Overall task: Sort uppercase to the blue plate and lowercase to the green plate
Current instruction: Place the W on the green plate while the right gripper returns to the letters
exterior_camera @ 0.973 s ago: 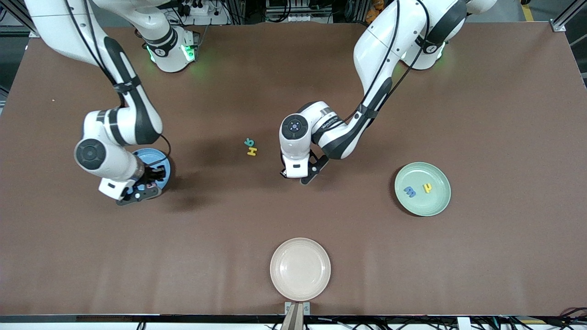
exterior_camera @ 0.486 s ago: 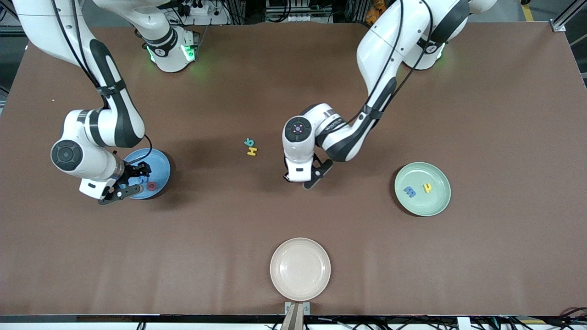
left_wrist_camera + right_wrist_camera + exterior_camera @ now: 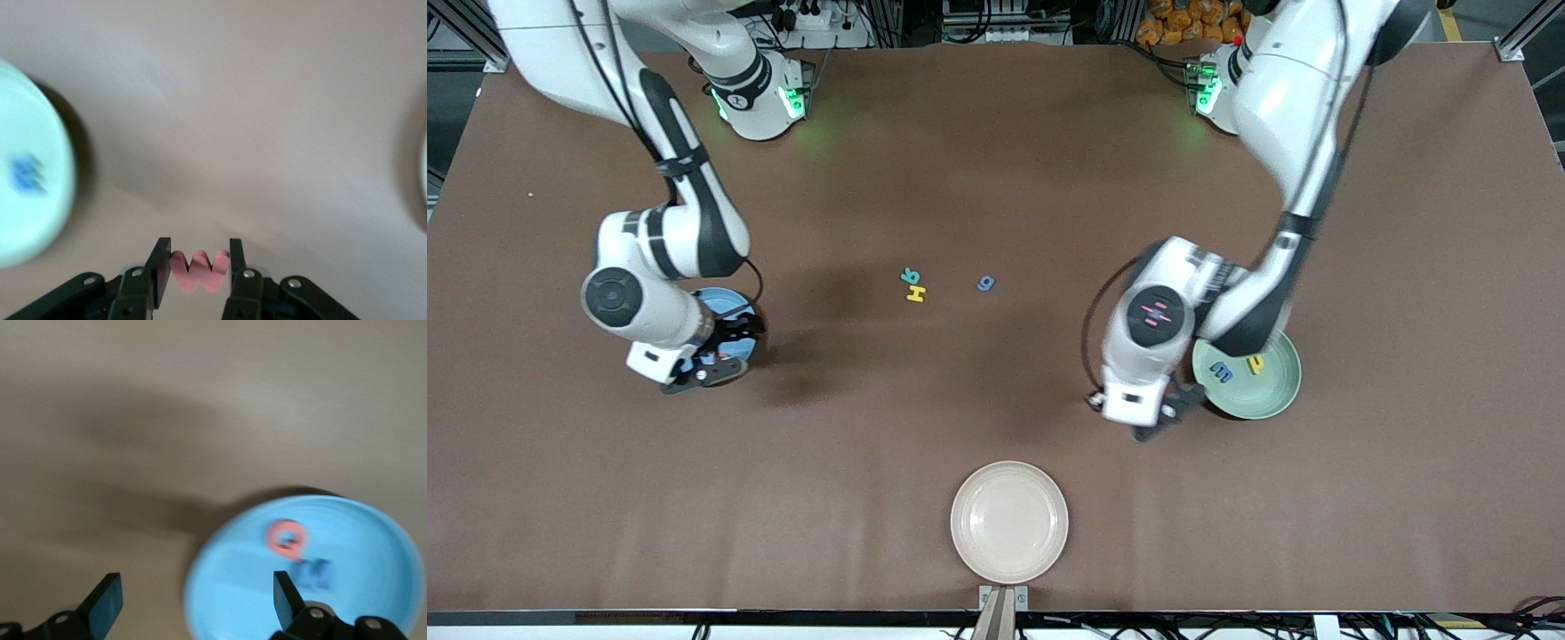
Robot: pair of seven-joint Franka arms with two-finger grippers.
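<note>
My left gripper (image 3: 1160, 418) hangs over the table beside the green plate (image 3: 1272, 391), shut on a red rounded lowercase m (image 3: 200, 272). A blue m (image 3: 1221, 372) and a small yellow letter (image 3: 1256, 364) lie in that plate. My right gripper (image 3: 195, 600) stands open over the rim of the blue plate (image 3: 253, 600), nothing between its fingers. A red round uppercase letter (image 3: 288, 539) and a blue angular one (image 3: 315, 573) lie in it. The right arm hides most of the blue plate (image 3: 727, 305) in the front view. A teal letter (image 3: 910, 276), yellow H (image 3: 915, 293) and blue g (image 3: 985, 284) lie mid-table.
A cream plate (image 3: 1009, 522) sits near the front edge of the table, holding nothing. Bare brown tabletop stretches between the three plates and around the loose letters.
My left arm has swung from mid-table to beside the green plate with the red m, uncovering the blue g. My right gripper opened and left the red round letter in the blue plate.
</note>
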